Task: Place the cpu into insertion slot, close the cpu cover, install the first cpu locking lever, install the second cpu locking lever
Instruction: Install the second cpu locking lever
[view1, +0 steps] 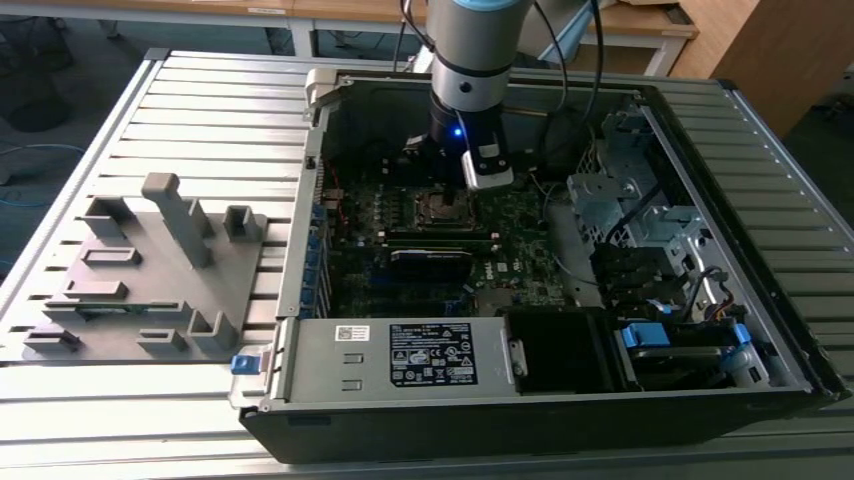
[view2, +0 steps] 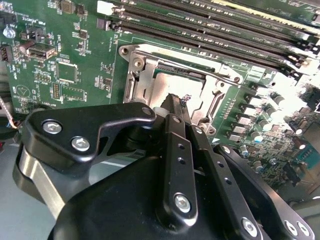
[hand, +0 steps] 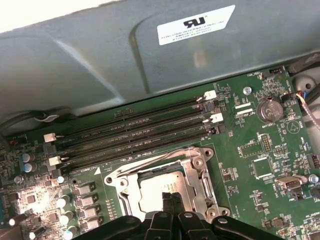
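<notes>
The grey rack (view1: 147, 270) lies on the surface (view1: 80, 130) at the exterior view's left. Further right, the pincer (hand: 171, 199) hangs right over the slot (hand: 162, 182), tips pressed together. The cpu (hand: 159, 192) lies flat inside, just below them. The cover (view2: 187, 67) frames it.

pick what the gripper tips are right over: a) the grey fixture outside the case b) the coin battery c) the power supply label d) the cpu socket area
d: in both wrist views the gripper has its fingertips together, down over the silver cpu inside the metal cpu cover frame, beside the long memory slots.
</notes>
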